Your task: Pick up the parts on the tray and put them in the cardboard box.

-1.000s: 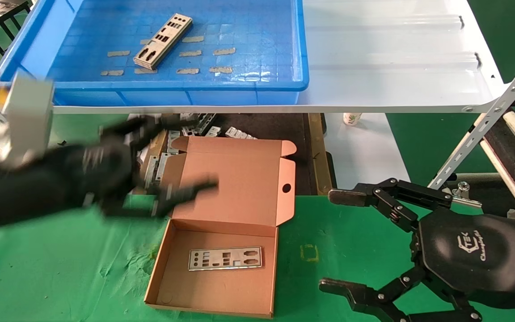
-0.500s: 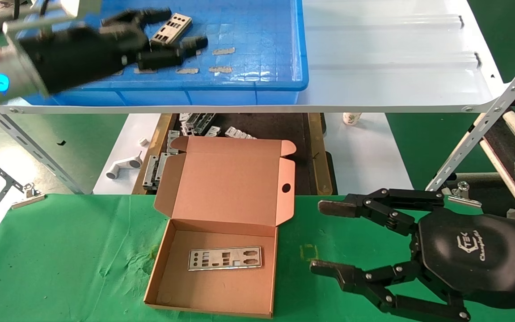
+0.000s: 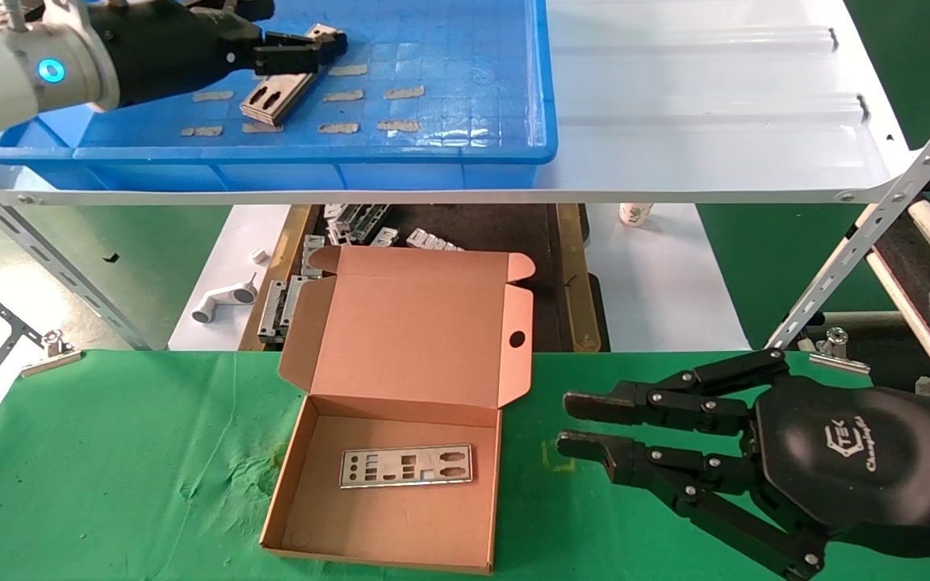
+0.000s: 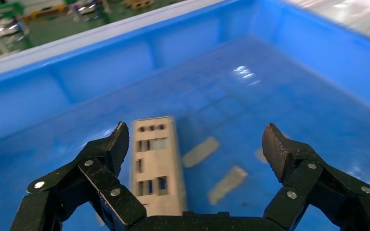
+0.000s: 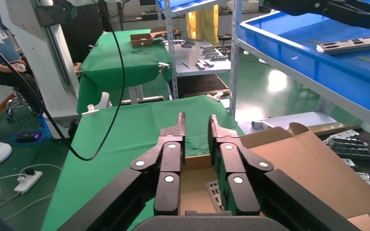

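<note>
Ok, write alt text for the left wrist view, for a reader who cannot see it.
The left tool, fingers spread wide, hovers over a silver punched metal plate lying flat on the floor of the blue plastic tray. The plate sits nearer one finger than the other, and tan tape scraps dot the floor beside it.

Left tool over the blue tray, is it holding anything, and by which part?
Nothing is held. The left tool is open above the metal plate in the blue tray.
</note>
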Tool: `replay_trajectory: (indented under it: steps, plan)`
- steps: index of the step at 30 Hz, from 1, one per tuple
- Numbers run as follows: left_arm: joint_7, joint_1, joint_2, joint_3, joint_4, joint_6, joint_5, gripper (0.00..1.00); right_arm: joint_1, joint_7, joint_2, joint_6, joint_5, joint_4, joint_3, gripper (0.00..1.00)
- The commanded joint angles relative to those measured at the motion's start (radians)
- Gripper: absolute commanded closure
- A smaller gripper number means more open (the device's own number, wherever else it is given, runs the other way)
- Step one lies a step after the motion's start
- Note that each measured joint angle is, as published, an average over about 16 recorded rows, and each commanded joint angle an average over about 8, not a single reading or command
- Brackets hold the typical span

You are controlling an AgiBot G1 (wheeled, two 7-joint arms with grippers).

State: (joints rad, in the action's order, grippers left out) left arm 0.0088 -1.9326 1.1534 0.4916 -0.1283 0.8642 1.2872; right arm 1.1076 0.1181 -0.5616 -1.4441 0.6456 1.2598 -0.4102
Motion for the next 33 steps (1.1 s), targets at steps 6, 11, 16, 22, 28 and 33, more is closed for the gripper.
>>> replay_trajectory:
  steps: [6,11,16,22,28,33]
  plan:
    - [-0.004,-0.038,0.055,0.014,0.093,-0.128,0.026,0.00,0.000,0.000,0.000,0.000,0.000,0.000,0.000,1.00]
    - [-0.013,-0.041,0.068,0.016,0.113,-0.124,0.028,0.00,0.000,0.000,0.000,0.000,0.000,0.000,0.000,1.00]
    - [-0.024,-0.039,0.070,0.019,0.127,-0.103,0.033,0.00,0.000,0.000,0.000,0.000,0.000,0.000,0.000,1.00]
    - [-0.037,-0.040,0.072,0.022,0.136,-0.101,0.037,0.16,0.000,0.000,0.000,0.000,0.000,0.000,0.000,1.00]
    - [-0.044,-0.042,0.076,0.025,0.135,-0.102,0.041,0.89,0.000,0.000,0.000,0.000,0.000,0.000,0.000,1.00]
    - [-0.049,-0.041,0.080,0.026,0.135,-0.106,0.042,1.00,0.000,0.000,0.000,0.000,0.000,0.000,0.000,1.00]
